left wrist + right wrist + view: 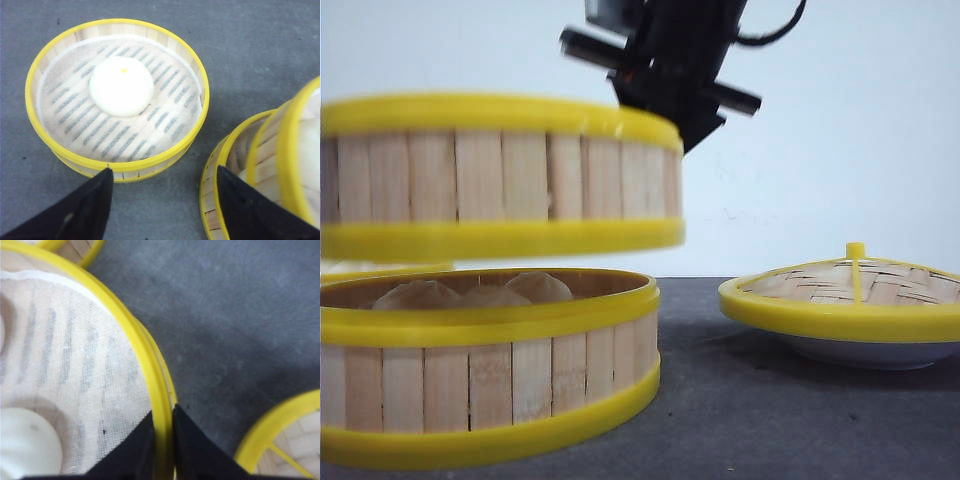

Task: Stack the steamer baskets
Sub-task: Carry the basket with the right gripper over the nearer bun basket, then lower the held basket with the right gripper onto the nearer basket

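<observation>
Front view: the right gripper [665, 95] holds one basket [500, 180] in the air by its far rim, directly over a second basket [485, 365] that stands on the gray table [770, 420] near its front left edge. The two are apart; a gap shows between them, so this stacking step is not yet finished. Buns [470, 292] lie in the lower basket. Toward the right edge a domed lid [850, 290] rests on a white plate [870, 352].

Left wrist view: the left gripper [162, 200] hangs with its fingers spread wide, holding nothing. Beyond it a third basket [117, 100] stands alone on the table with one bun [121, 86] inside. Beside it the raised basket and the one under it show at the frame's side.

Right wrist view: the right gripper's fingers [142, 447] are pinched on the raised basket's yellow rim, one inside the wall, one outside. A bun [27, 445] sits in it.

Count: three baskets, one lid, one plate. By my judgement, none is stacked yet; the held one must be lowered, then the lone one added.
</observation>
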Controlling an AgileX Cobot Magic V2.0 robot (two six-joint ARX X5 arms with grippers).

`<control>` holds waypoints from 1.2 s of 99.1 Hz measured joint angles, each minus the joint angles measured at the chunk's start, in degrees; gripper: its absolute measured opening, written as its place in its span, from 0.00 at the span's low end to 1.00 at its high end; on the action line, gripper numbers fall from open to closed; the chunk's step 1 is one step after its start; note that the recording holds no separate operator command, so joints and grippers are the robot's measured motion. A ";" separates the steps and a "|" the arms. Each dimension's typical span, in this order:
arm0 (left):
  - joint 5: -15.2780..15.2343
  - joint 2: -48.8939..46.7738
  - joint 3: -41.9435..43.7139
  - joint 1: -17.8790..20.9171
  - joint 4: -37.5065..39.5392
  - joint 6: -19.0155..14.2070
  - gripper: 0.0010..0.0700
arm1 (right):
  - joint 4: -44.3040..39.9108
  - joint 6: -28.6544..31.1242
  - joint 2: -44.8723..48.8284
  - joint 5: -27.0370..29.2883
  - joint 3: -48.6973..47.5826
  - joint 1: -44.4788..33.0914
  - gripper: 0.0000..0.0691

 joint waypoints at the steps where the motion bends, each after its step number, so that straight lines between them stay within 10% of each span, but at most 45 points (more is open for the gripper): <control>1: 0.00 0.00 0.00 0.00 -0.02 0.00 0.56 | 0.07 0.00 0.15 0.00 -0.02 0.00 0.04; 119: 0.00 0.00 0.00 0.00 -0.17 0.00 0.56 | 3.85 -0.11 4.13 -2.54 -0.02 0.00 0.04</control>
